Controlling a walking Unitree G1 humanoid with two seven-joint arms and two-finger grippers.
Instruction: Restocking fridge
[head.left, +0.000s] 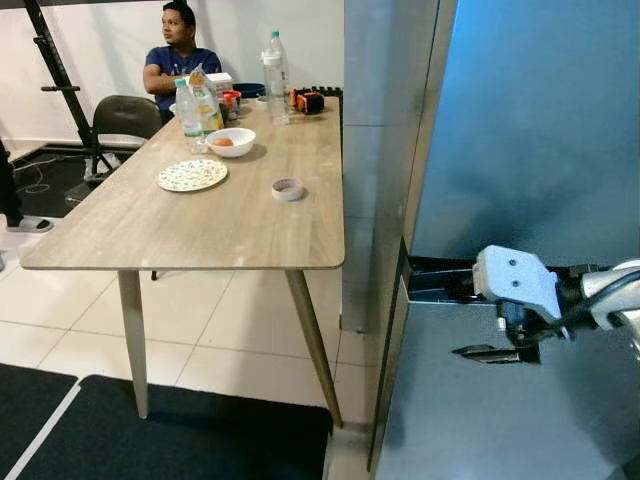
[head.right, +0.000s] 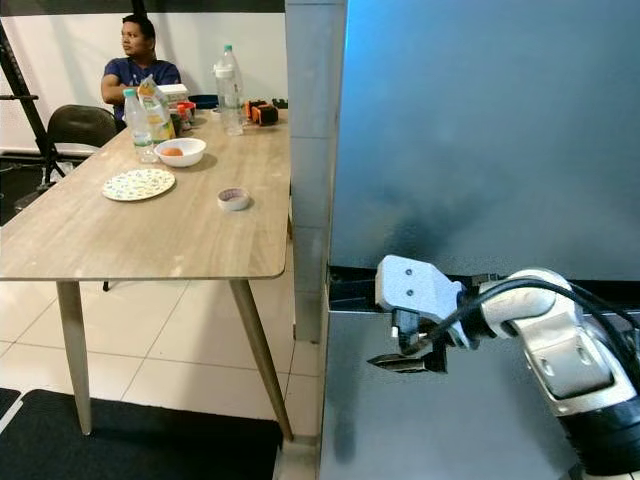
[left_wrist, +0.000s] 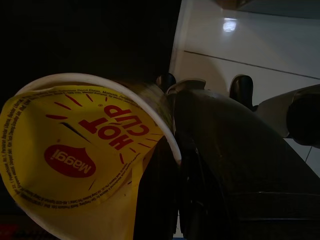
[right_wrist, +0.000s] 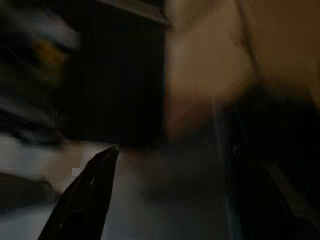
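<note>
The steel fridge stands at my right, its upper door (head.right: 480, 130) and lower door (head.right: 450, 420) parted by a dark horizontal gap (head.right: 350, 290). My right gripper (head.right: 405, 362) is held against the front of the lower door, just below that gap and near the fridge's left edge; its wrist view is dark and blurred. In the left wrist view my left gripper (left_wrist: 165, 165) is shut on a yellow Maggi Hot Cup (left_wrist: 75, 160), the cup's white rim pressed against a black finger (left_wrist: 200, 190).
A long wooden table (head.left: 200, 230) stands to the left of the fridge, carrying a plate (head.left: 192, 175), a bowl (head.left: 231, 142), a roll of tape and bottles (head.left: 276, 62). A person (head.left: 178, 50) sits at its far end. A black mat (head.left: 170, 435) lies on the floor.
</note>
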